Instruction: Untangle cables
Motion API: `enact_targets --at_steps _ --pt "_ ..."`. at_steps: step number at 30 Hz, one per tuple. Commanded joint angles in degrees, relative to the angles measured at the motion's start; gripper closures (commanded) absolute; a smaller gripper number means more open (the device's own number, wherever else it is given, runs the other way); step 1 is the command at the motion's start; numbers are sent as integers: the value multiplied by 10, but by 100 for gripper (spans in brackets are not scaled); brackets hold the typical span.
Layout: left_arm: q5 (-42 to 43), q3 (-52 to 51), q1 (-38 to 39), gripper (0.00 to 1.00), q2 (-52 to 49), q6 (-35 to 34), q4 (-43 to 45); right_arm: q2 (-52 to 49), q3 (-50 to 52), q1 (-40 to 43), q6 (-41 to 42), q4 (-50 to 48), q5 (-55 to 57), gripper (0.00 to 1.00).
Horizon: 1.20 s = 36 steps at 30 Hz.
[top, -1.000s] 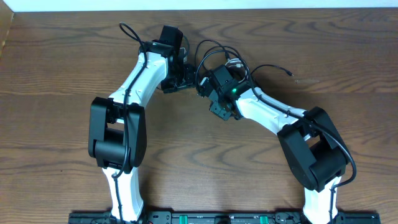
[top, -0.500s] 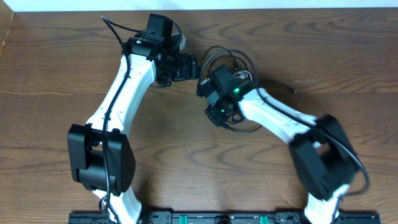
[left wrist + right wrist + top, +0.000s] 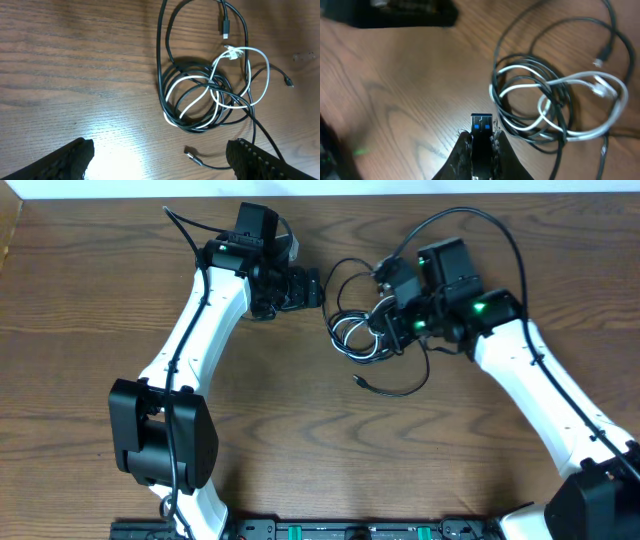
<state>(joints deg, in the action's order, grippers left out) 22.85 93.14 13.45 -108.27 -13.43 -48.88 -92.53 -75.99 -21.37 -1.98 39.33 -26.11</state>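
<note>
The cables lie in one tangle (image 3: 358, 332) on the wooden table between the two arms. A thin black cable (image 3: 192, 70) is coiled in several loops, and a white cable (image 3: 248, 51) is threaded through them. One black plug end (image 3: 191, 155) lies loose near the front. My left gripper (image 3: 160, 160) hovers wide open just left of the tangle (image 3: 305, 288), with nothing between its fingers. My right gripper (image 3: 481, 142) is shut on a black USB plug (image 3: 481, 123) with blue inside, held beside the coil (image 3: 535, 100); it sits right of the tangle (image 3: 392, 320).
A loose black loop (image 3: 400, 385) trails toward the front of the table. Thicker black wires (image 3: 470, 220) arch over the right arm. The left gripper's body (image 3: 395, 12) shows dark at the top left of the right wrist view.
My right arm has swung up and to the right off the tangle, uncovering it, and its jaws have closed on the USB plug. The left arm rose and its jaws spread wider.
</note>
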Motion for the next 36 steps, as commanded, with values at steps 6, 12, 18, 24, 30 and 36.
enact_targets --at_steps 6,12,18,24,30,36 --pt "5 -4 40 10 -31 -21 -2 -5 -1 100 186 8 70 99" --pt "5 -12 72 23 -69 -58 -6 -5 -1 144 232 7 89 99" --pt "5 -29 111 32 -78 -58 18 -5 0 145 232 18 94 99" --pt "-81 -30 148 51 -78 -200 15 -5 0 145 232 18 95 99" --pt "-119 -42 179 59 -78 -269 43 -5 0 145 231 28 117 99" --pt "-120 -63 189 66 -78 -308 84 -5 0 145 231 33 116 99"
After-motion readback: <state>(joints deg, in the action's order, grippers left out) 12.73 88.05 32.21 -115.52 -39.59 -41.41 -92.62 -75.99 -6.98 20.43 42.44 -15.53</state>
